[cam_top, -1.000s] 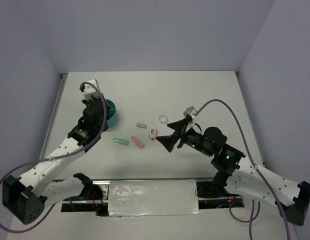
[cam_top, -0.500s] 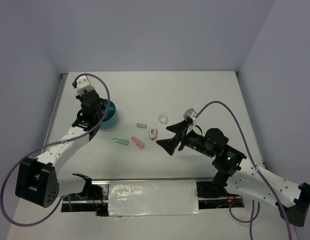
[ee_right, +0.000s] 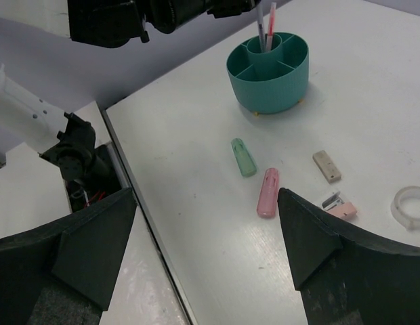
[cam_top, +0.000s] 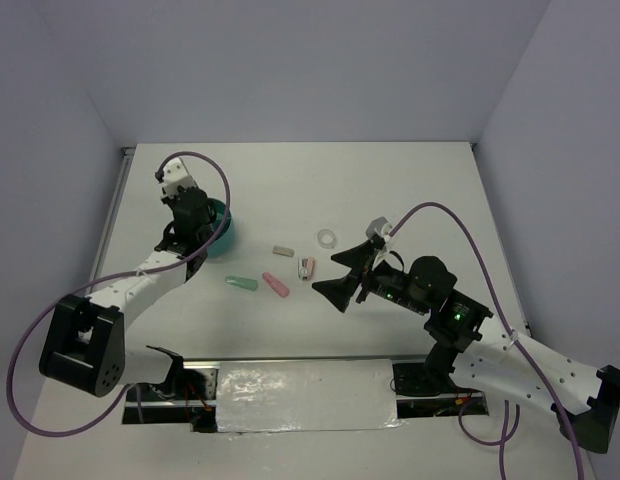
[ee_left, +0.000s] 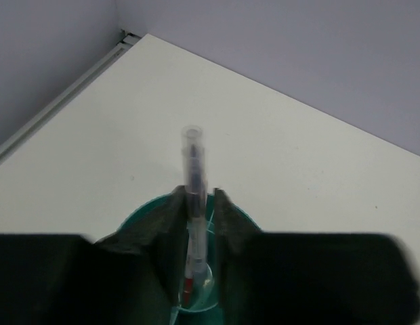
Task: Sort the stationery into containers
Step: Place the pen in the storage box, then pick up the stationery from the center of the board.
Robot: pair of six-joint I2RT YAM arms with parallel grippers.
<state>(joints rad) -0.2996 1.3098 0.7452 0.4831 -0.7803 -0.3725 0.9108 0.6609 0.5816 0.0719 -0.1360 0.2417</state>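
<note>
Evidently the step in hand is dropping a pen into the teal cup [cam_top: 227,238], which sits at the left of the overhead view. The left gripper [ee_left: 198,195] hangs right over the cup's central ring [ee_right: 264,49]. A clear-barrelled pen [ee_left: 194,162] stands upright between its jaws, lower end down in the ring; whether the jaws pinch it or stand just clear I cannot tell. The right wrist view shows a red-pink pen [ee_right: 271,15] and a thin grey pen [ee_right: 261,28] both standing in that ring.

The right gripper [ee_right: 206,196] is spread wide and empty above the loose pieces in the middle of the overhead view: mint-green eraser [ee_right: 243,157], pink eraser [ee_right: 267,192], tan block [ee_right: 327,166], pink-and-grey block [ee_right: 339,205] and tape ring [ee_right: 412,205].

Next, I judge, the left jaws must part fully and rise straight up so the pen is not dragged out. Then the right arm can descend on the nearest piece.
</note>
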